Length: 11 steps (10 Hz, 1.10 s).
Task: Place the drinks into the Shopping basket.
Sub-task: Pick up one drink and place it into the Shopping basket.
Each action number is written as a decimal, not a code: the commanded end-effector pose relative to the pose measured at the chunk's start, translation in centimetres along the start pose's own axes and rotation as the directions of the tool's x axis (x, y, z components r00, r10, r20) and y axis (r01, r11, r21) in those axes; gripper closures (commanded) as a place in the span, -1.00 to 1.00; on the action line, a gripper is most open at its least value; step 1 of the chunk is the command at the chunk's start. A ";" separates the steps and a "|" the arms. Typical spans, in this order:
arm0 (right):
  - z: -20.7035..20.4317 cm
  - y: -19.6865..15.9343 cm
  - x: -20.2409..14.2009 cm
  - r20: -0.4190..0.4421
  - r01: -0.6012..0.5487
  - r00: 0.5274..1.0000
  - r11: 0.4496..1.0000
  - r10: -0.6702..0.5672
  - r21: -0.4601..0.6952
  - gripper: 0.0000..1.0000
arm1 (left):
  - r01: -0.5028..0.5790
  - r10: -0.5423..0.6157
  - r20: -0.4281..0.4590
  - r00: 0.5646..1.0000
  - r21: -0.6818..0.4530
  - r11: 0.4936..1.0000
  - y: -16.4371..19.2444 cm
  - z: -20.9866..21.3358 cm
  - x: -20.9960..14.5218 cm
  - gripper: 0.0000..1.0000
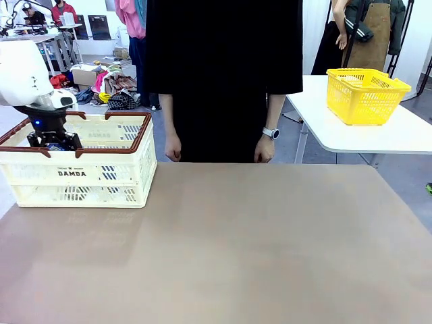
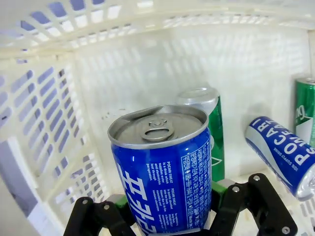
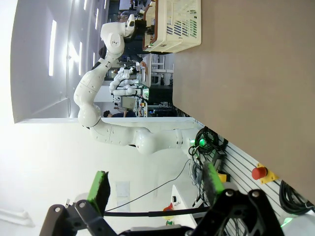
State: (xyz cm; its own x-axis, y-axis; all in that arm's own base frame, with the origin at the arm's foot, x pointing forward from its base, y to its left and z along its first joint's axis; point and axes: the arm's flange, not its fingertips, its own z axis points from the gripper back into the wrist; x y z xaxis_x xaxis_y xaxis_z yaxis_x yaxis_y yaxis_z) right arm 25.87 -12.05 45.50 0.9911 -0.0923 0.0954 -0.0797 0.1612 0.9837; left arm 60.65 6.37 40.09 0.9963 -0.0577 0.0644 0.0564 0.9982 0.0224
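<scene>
Left claw (image 2: pixel 172 216) inside the Shopping basket (image 1: pixel 115 177), clamped on a blue drink can (image 2: pixel 165 172).

The cream Shopping basket stands at the far left of the table (image 1: pixel 236 250). In the left wrist view it holds four cans: two blue, two green. One blue can is upright in the left claw; a green can (image 2: pixel 209 128) stands just behind it; a second blue can (image 2: pixel 283 152) lies on its side; a second green can (image 2: pixel 305 115) stands at the frame edge. Right claw (image 3: pixel 155 184): fingers apart, holding nothing. A yellow basket (image 1: pixel 364 94) sits on another table behind.
</scene>
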 end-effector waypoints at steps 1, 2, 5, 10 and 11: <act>-0.1 0.8 0.3 0.011 0.016 1.000 1.000 -0.016 0.018 -1.00 | -0.010 0.010 -0.003 1.000 0.005 1.000 -0.3 0.1 -0.2 1.00; -0.1 0.8 0.3 0.011 0.016 1.000 1.000 -0.016 0.018 -1.00 | -0.013 0.013 0.005 1.000 0.001 1.000 -0.2 0.2 -0.3 1.00; -0.1 0.8 0.3 0.011 0.016 1.000 1.000 -0.016 0.018 -1.00 | -0.015 0.014 0.002 1.000 0.014 1.000 -0.2 0.2 -0.4 -1.00; -0.1 0.8 0.3 0.011 0.016 1.000 1.000 -0.016 0.018 -1.00 | -0.022 0.022 0.022 1.000 0.025 0.999 0.2 0.9 -0.7 -1.00; -0.1 0.8 0.3 0.011 0.016 1.000 1.000 -0.016 0.018 -1.00 | -0.027 0.026 0.031 0.999 0.021 0.999 0.3 1.2 -0.8 -1.00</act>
State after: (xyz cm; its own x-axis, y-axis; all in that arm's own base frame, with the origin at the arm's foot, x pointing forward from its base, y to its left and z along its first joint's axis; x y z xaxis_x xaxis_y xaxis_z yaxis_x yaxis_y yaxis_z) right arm 25.87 -12.05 45.50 0.9911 -0.0923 0.0954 -0.0797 0.1611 0.9837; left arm 60.46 6.51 41.09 0.9956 -0.0475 0.0806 0.0450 0.9985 0.0323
